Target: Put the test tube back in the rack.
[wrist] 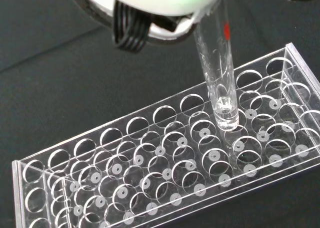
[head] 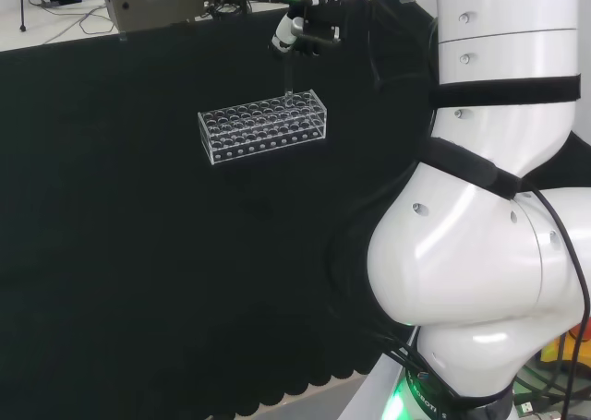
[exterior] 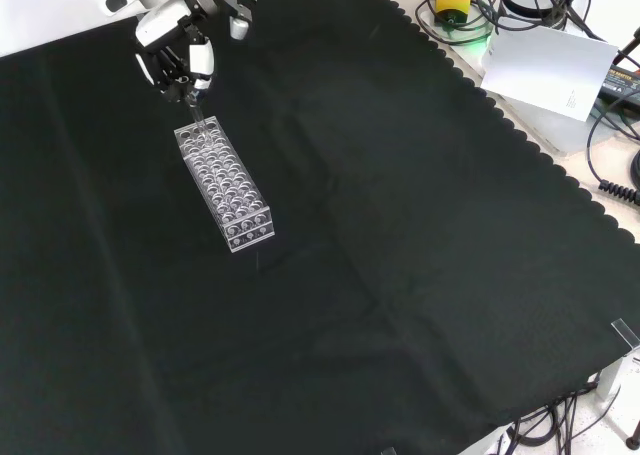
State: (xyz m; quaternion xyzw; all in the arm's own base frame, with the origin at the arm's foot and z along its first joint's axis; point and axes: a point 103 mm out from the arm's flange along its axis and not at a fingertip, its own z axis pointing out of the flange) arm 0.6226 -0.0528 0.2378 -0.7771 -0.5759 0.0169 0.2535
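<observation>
A clear plastic rack (head: 263, 126) (exterior: 224, 184) (wrist: 165, 163) with rows of round holes lies on the black cloth. My hand (head: 305, 30) (exterior: 178, 47) (wrist: 150, 2) hovers just above the rack's far-right end in the head view, its fingers curled on a clear glass test tube (head: 288, 83) (exterior: 194, 108) (wrist: 218, 72). The tube hangs upright, its rounded bottom down at the level of the rack's top plate, over a hole near one end. Whether it has entered the hole I cannot tell. The rack's other holes look empty.
The black cloth (exterior: 400, 235) stretches wide around the rack. A grey metal box (head: 152, 0) sits past the cloth's far edge in the head view. A white sheet (exterior: 545, 70) and cables lie off the cloth at the front view's upper right.
</observation>
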